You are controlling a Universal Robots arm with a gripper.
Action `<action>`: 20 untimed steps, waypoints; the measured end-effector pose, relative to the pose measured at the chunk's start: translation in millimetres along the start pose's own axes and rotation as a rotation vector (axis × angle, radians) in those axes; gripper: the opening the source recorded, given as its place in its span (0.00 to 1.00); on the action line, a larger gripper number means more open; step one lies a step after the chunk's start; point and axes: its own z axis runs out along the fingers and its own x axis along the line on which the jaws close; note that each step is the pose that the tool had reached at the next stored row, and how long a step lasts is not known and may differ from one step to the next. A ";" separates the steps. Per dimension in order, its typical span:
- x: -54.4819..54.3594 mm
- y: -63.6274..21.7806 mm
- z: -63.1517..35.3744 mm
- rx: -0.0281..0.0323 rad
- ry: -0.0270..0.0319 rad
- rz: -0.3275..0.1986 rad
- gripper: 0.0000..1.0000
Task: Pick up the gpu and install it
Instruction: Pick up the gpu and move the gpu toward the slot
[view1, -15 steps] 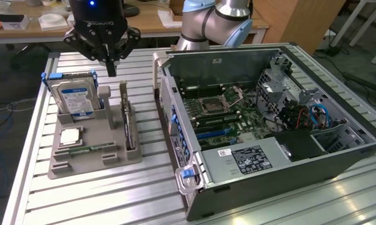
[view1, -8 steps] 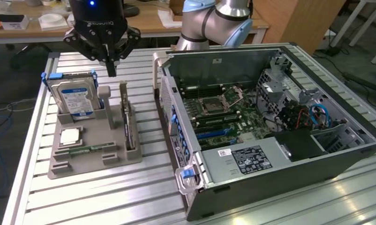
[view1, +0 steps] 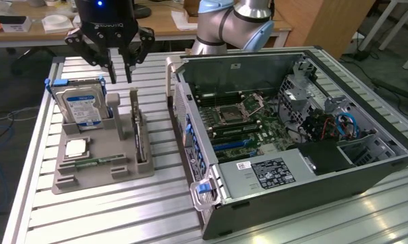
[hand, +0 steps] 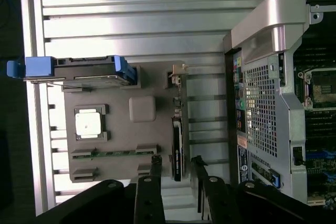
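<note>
Exterior view: gripper (view1: 120, 80) hangs part open, empty, above the gpu (view1: 137, 129) (upright in its gray tray (view1: 98, 178)), seemingly not touching.

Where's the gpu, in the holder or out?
In. The gpu stands on edge in its slot in the grey holder; the end effector hangs above it, jaws open, holding nothing.

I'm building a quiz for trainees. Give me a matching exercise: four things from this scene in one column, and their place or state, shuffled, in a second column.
1. hard drive
2. gpu
3. processor chip
4. computer case

A. lying flat in the gray holder
B. side open, on the exterior view's right
C. standing upright, blue rails
D. on edge, below the open tool

Pairs: 1-C, 2-D, 3-A, 4-B
</note>
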 end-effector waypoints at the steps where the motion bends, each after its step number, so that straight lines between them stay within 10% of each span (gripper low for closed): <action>1: 0.0 0.0 0.0 0.0000 0.0000 0.000 0.35; 8: 0.8 0.0 0.5 -0.0009 0.0029 -0.052 0.65; 20: 1.0 -1.9 5.9 -0.0036 0.0093 -0.167 0.65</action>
